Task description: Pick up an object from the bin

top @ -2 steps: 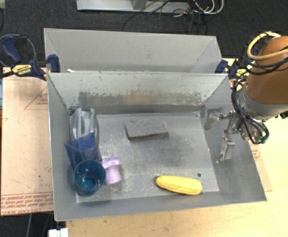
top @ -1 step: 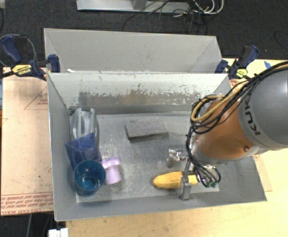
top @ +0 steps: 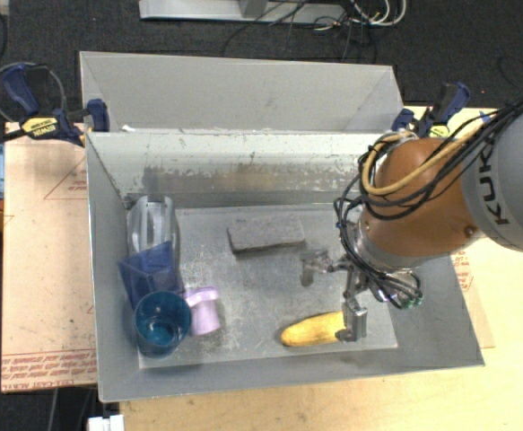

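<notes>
My gripper hangs low over the right half of the bin floor, open, with bare floor between its two fingers. One fingertip is just right of and below a flat grey block. The other fingertip stands at the right end of a yellow banana-shaped thing lying near the front wall; whether they touch I cannot tell.
Along the left wall lie a clear plastic cup, a dark blue bag-like piece, a round blue cup and a small lilac cup. The arm's orange cover and cables hang over the bin's right side.
</notes>
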Motion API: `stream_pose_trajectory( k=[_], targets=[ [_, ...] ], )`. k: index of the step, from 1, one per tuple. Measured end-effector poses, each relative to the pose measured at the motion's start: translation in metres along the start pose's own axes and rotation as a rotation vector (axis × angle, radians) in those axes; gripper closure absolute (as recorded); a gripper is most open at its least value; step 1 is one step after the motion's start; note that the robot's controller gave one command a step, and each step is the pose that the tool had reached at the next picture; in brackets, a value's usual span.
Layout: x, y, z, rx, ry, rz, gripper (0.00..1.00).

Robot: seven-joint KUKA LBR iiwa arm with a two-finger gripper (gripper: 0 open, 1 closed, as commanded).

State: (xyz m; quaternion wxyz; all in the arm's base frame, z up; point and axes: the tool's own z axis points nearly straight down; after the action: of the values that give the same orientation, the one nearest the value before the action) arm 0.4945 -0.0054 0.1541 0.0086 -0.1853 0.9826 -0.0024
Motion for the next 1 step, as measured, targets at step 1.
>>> stream_pose_trajectory(
  k=[1],
  targets=[
    [0.0132, -0.0098, 0.0780, -0.004, 0.002, 0.320, 0.00]
  ],
)
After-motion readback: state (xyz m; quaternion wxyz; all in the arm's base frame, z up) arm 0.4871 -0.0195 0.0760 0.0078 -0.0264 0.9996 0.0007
